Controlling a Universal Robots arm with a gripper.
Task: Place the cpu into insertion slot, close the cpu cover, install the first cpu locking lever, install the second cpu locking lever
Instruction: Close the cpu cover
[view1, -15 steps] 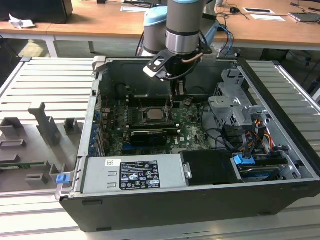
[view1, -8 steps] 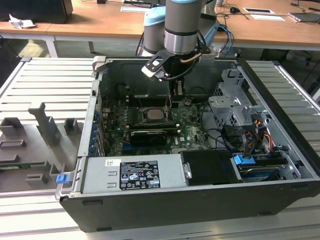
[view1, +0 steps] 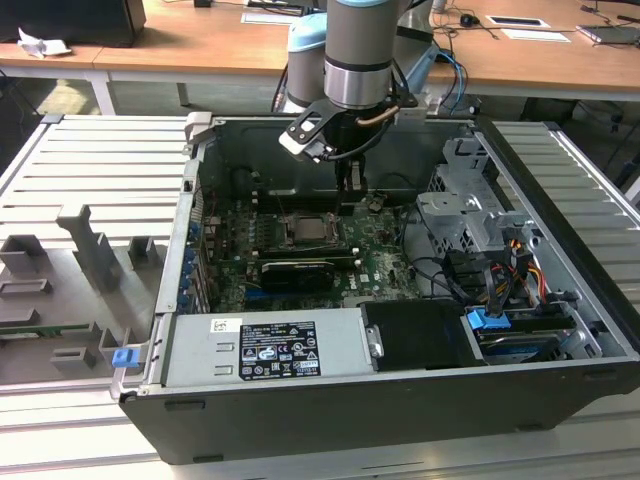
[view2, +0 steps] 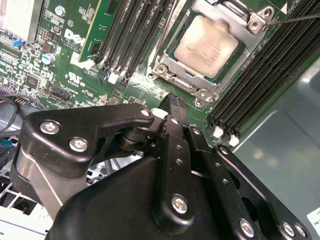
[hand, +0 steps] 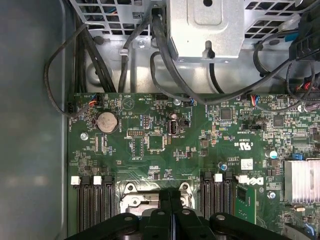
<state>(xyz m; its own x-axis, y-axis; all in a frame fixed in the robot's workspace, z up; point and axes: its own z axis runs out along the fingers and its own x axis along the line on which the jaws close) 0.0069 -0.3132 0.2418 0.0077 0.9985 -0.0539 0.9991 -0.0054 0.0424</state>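
Hovering inside the open black metal computer case (view1: 350, 425), over the green circuit board (view2: 65, 65), the black hand (view2: 175, 101) has its fingers pressed together, empty. Near its tips, the thin silver frame cover (view2: 182, 80) lies flat around the square silver-grey cpu (view2: 205, 47).

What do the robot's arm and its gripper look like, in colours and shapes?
The arm is a silver-grey cylinder with light blue joint covers and a black wrist ring. A dark cable curves under the wrist. The gripper is matte black: flat link bars joined by silver screws, ending in two narrow fingers.
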